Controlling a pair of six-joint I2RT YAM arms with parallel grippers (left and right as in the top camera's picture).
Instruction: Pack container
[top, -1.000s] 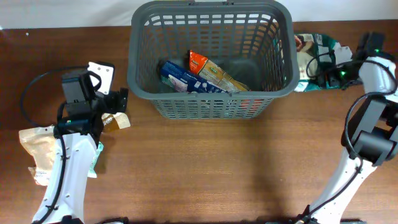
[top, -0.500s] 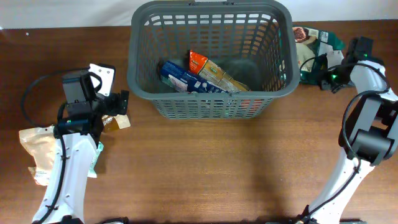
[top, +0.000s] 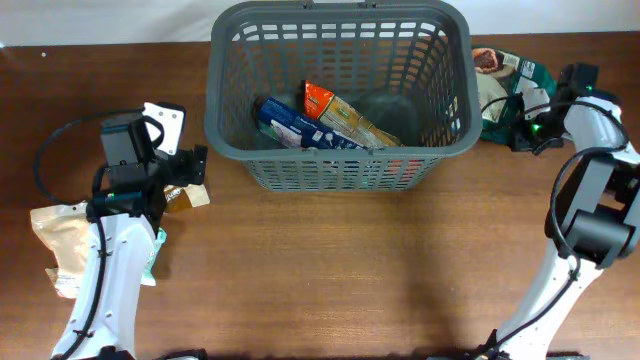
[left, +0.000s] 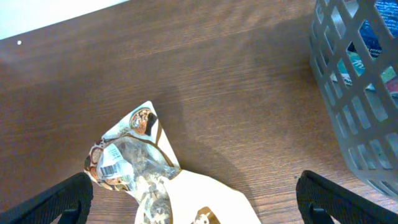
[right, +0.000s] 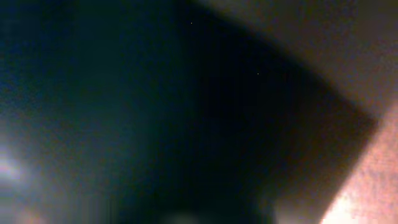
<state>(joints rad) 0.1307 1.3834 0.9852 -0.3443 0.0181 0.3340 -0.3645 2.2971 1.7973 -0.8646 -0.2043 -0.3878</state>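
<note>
With your right gripper (top: 515, 98) clenched on the green packet (top: 497, 68), move left to the basket (top: 340, 152); your left gripper (left: 196, 200) stands wide open.

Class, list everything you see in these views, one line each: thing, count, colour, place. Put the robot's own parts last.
basket: one, dark grey, far middle of table
blue packet: one, blue, inside basket
orange packet: one, orange-green, inside basket
green packet: one, green, right of basket
brown-white packet: one, brown-white, below left gripper
beige packet: one, beige, table's left edge
table: one, brown wood
left gripper: open
right gripper: shut on green packet
</note>
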